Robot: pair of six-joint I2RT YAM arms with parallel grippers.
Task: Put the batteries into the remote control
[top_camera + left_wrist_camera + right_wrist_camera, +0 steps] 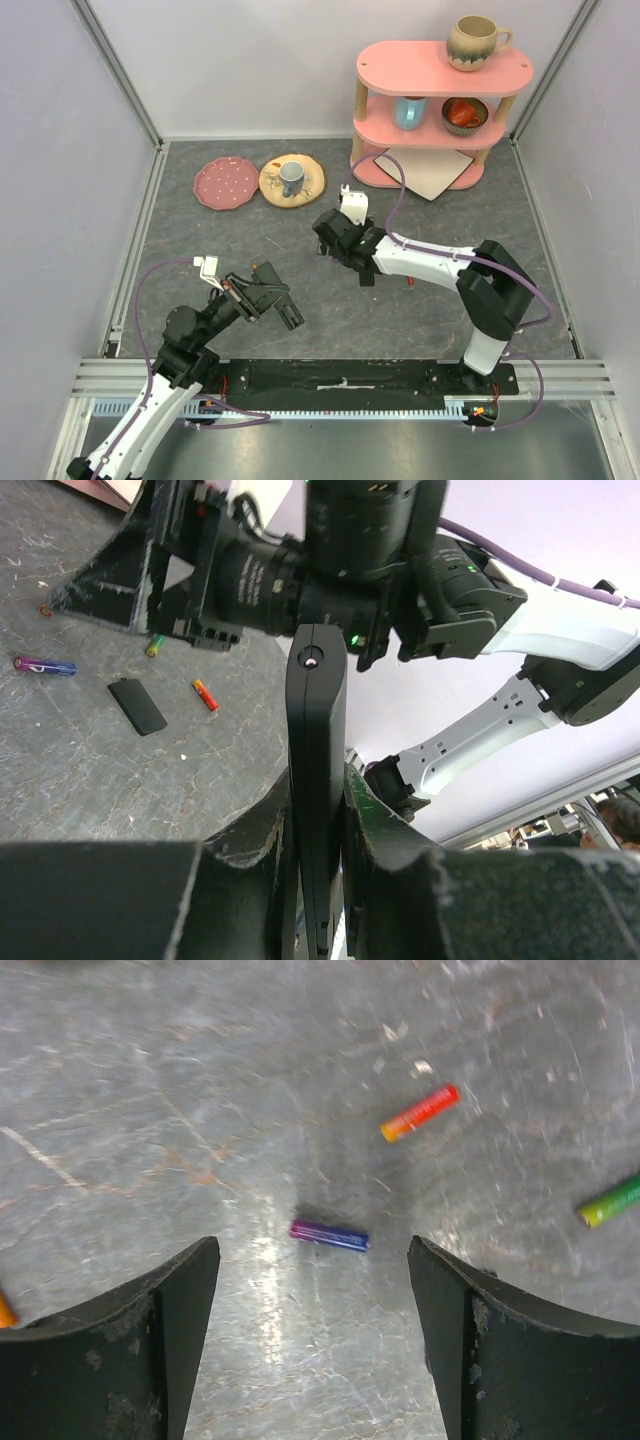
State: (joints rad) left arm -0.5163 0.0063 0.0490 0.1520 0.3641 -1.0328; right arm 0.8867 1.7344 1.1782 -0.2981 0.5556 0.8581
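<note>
My left gripper [272, 300] is shut on the black remote control [316, 710], held edge-on between its fingers [250, 840] above the table. My right gripper [312, 1290] is open and points down over the table; it also shows in the top view [333, 240]. A blue-purple battery [329, 1235] lies between and just beyond its fingertips. An orange-red battery [420, 1112] and a green battery [612, 1201] lie further off to the right. In the left wrist view the blue battery [45, 665], the red battery [205, 694] and the green battery [155, 645] lie on the table.
A small flat black cover [137, 706] lies among the batteries. A pink plate [225, 183] and a yellow plate [305, 185] with a cup stand at the back. A pink shelf [440, 70] with mugs and a bowl stands back right.
</note>
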